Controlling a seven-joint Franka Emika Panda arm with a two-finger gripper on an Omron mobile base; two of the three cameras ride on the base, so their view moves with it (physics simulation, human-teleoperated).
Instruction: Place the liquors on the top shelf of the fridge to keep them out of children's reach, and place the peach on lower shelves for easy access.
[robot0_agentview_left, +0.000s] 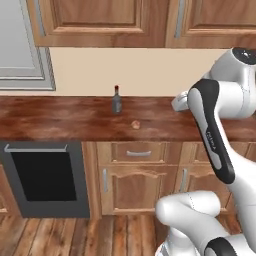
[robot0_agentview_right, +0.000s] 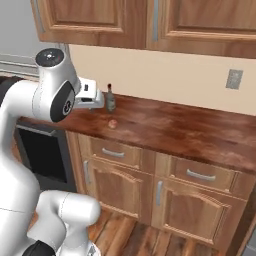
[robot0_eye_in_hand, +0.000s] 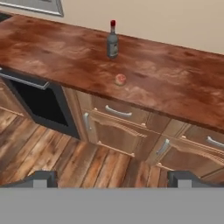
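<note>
The two dark finger tips of the pincer (robot0_eye_in_hand: 112, 179) stand far apart at the bottom of the hand view; the pincer is wide open and holds nothing. It hangs high, in front of the counter (robot0_eye_in_hand: 175, 94), apart from everything on it. Ahead of the pincer and below it, near the front edge of the counter, lies the peach (robot0_eye_in_hand: 120, 79). Behind the peach, farther from the pincer, the dark liquor bottle with the red cap (robot0_eye_in_hand: 112, 40) stands upright. They are near each other but not touching. To the left and below the pincer is the black-fronted oven (robot0_eye_in_hand: 39, 103).

I judge that no item is taken yet. The risk is in the approach: the bottle is tall and narrow, so a finger that touches its neck could tip it. The round peach may roll off the edge if the pincer pushes it instead of closing around it.
</note>
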